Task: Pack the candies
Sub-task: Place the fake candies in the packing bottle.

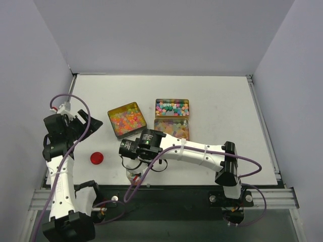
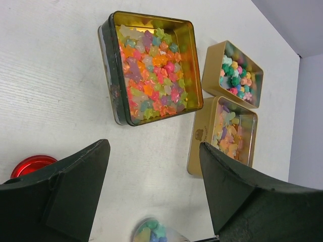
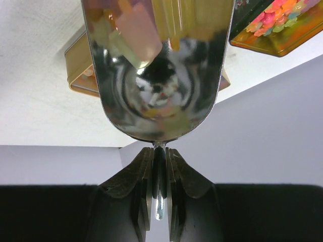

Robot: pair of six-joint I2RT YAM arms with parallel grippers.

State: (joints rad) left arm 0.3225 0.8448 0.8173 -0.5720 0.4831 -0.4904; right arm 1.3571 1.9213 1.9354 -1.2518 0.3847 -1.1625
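The candies fill three open tins: a dark square tin [image 1: 127, 120] [image 2: 151, 65] of orange, pink and green bits, a gold tin [image 1: 172, 107] [image 2: 237, 73] of colourful stars, and another gold tin [image 1: 174, 127] [image 2: 227, 136]. My right gripper [image 1: 125, 150] [image 3: 159, 156] is shut on the thin handle of a shiny metal scoop [image 3: 159, 75] that carries a few pale candies [image 3: 136, 30]. A small clear jar [image 1: 133, 176] [image 2: 151, 232] with some candies in it stands just below that gripper. My left gripper [image 1: 86, 123] [image 2: 154, 146] hangs open and holds nothing, left of the tins.
A red round lid [image 1: 96, 158] [image 2: 30, 164] lies on the white table [image 1: 212, 101] between the left arm and the jar. Grey walls close the table in on the left, back and right.
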